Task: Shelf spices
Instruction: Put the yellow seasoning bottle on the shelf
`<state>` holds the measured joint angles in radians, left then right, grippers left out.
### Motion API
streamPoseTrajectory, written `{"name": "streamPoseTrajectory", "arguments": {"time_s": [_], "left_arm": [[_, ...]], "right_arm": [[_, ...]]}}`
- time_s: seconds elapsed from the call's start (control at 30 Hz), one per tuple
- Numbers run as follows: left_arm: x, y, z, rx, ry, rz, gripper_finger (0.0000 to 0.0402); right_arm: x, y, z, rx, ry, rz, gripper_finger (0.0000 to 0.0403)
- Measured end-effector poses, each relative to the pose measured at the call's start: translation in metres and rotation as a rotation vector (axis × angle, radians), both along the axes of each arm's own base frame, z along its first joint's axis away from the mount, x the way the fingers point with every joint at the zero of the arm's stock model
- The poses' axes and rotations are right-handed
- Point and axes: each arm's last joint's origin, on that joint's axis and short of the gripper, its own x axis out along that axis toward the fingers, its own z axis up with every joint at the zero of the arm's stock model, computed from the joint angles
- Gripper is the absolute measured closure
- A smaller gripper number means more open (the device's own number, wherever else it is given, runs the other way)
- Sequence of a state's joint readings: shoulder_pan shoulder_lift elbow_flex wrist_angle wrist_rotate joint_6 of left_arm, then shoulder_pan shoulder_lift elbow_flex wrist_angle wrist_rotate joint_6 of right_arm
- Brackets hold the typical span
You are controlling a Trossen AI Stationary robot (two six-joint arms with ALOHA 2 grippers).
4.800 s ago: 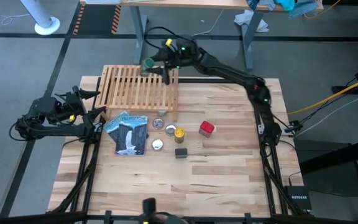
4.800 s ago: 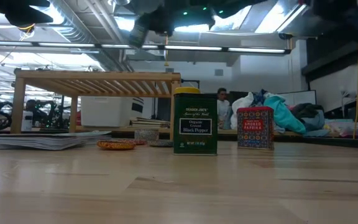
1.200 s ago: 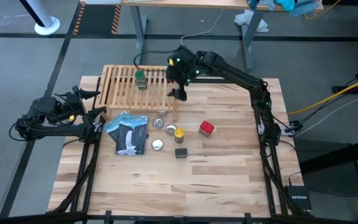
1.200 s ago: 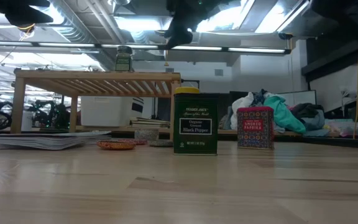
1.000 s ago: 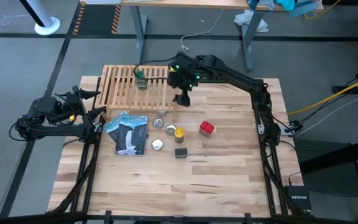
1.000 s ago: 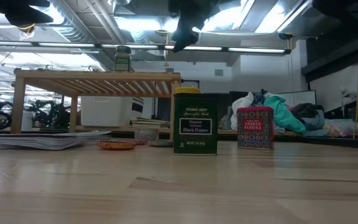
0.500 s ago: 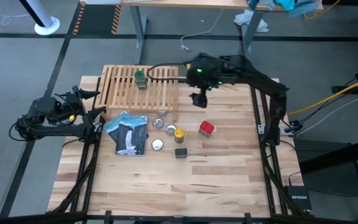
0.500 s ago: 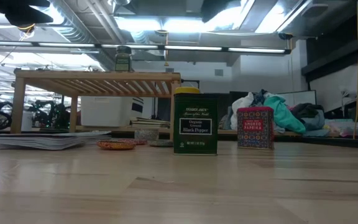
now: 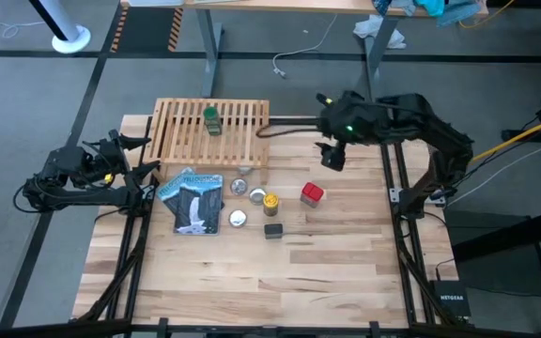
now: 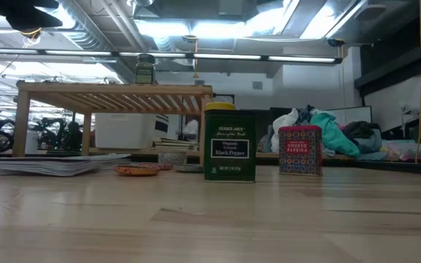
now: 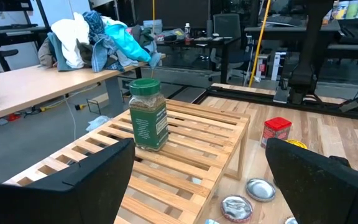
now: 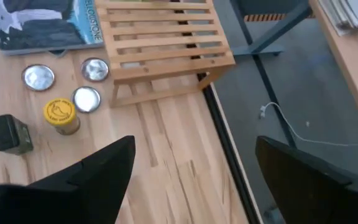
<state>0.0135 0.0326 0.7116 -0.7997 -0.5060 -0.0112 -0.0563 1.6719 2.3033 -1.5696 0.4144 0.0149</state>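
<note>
The right tool (image 9: 332, 156) hangs above the far right part of the bench (image 9: 346, 253), its fingers (image 12: 98, 168) spread wide with nothing between them; it is between the shelf (image 9: 212, 131) and the bench's right edge, just beyond the red tin (image 9: 312, 193). The left tool (image 9: 137, 155) waits off the bench's left edge, near the shelf's left end, its fingers (image 11: 98, 168) also spread wide and empty. The green-capped jar (image 9: 211, 118) stands upright on top of the shelf's slats, toward its far side, apart from both tools. The other three spices sit on the bench in front of the shelf: the yellow-capped jar (image 9: 270, 200) just left of the red tin, and the black tin (image 9: 272, 230) nearer the front. Three small round silver tins (image 9: 238, 186) lie around the yellow-capped jar, and a flat blue-and-white packet (image 9: 193, 199) lies at the shelf's front left corner.
</note>
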Motion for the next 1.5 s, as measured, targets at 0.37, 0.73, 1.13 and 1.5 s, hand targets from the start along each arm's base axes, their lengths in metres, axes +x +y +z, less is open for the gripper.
{"name": "streamPoseTrajectory", "arguments": {"time_s": [0.37, 0.73, 1.13, 1.5], "left_arm": [[0.0, 0.0, 0.0, 0.0, 0.0, 0.0, 0.0045], [0.0, 0.0, 0.0, 0.0, 0.0, 0.0, 0.0045], [0.0, 0.0, 0.0, 0.0, -0.001, 0.0, 0.0045], [0.0, 0.0, 0.0, 0.0, 0.0, 0.0, 0.0045]], "right_arm": [[-0.02, 0.017, -0.059, -0.024, 0.018, -0.089, 0.0063], [-0.025, 0.019, -0.172, 0.057, -0.386, -0.039, 0.0063], [-0.01, 0.024, -0.257, 0.181, -0.628, 0.109, 0.0063], [0.02, 0.027, -0.298, 0.281, -0.594, 0.177, 0.0063]]}}
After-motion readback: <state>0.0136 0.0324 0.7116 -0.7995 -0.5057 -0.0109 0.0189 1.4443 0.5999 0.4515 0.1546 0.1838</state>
